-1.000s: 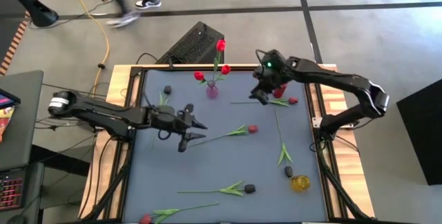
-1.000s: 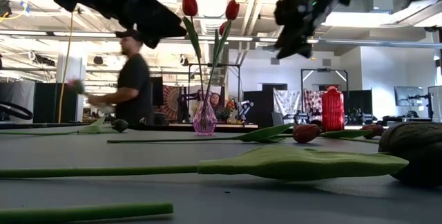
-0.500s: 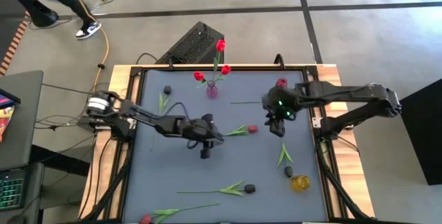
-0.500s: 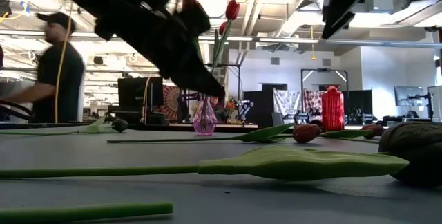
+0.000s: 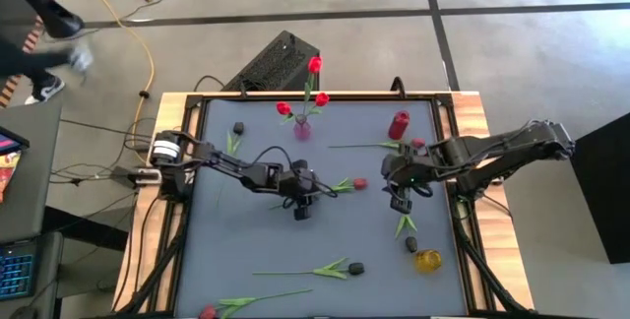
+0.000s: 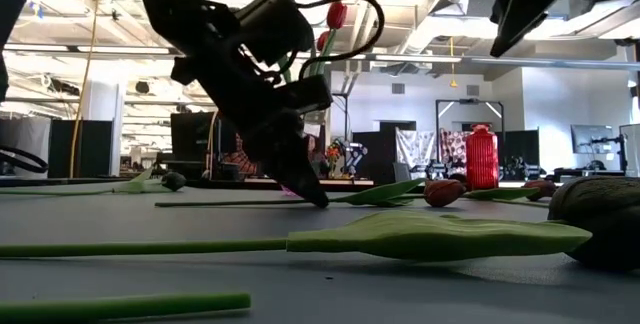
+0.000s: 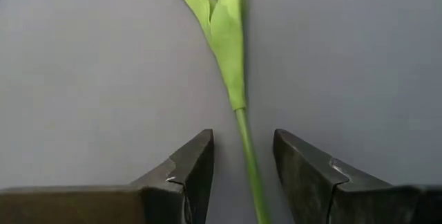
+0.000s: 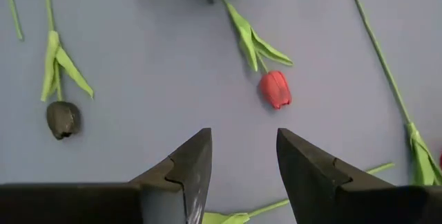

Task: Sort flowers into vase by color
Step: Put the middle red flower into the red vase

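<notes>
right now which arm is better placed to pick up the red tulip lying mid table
Left. The left gripper is down at the table, fingers open either side of the red tulip's stem. The right gripper hangs above, open.

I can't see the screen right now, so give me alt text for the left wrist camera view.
The left gripper is open and low over the grey table, its two dark fingers straddling the thin green stem of a flower lying flat. The stem runs between the fingers and widens into long green leaves farther ahead; the flower's head is out of frame.
</notes>
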You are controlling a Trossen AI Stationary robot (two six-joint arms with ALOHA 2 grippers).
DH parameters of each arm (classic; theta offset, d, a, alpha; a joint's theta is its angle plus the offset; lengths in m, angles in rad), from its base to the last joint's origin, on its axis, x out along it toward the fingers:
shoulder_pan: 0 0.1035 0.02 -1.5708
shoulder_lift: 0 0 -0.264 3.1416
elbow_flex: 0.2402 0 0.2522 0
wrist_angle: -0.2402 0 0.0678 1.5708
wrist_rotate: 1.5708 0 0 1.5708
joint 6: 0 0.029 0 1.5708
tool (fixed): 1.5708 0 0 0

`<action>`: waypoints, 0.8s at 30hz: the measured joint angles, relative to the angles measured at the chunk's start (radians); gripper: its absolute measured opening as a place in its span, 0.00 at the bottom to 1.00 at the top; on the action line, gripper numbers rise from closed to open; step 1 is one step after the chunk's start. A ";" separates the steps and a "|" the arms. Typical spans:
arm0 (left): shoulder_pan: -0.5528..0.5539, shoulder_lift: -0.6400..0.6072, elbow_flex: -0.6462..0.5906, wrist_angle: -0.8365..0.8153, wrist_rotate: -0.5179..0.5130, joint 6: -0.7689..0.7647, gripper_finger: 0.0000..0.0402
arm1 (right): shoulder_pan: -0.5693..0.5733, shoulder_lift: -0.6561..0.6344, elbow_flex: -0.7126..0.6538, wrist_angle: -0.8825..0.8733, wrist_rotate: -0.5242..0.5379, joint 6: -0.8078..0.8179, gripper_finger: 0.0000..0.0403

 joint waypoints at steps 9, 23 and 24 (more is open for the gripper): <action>-0.002 0.009 0.002 -0.010 -0.016 -0.003 0.18 | -0.004 0.000 -0.039 0.033 0.057 0.002 0.44; 0.002 -0.063 -0.005 -0.018 -0.050 0.001 0.00 | 0.007 -0.057 -0.044 0.035 0.105 -0.017 0.43; 0.002 -0.082 -0.005 -0.017 -0.052 0.003 0.00 | 0.011 -0.071 -0.044 0.035 0.112 -0.017 0.43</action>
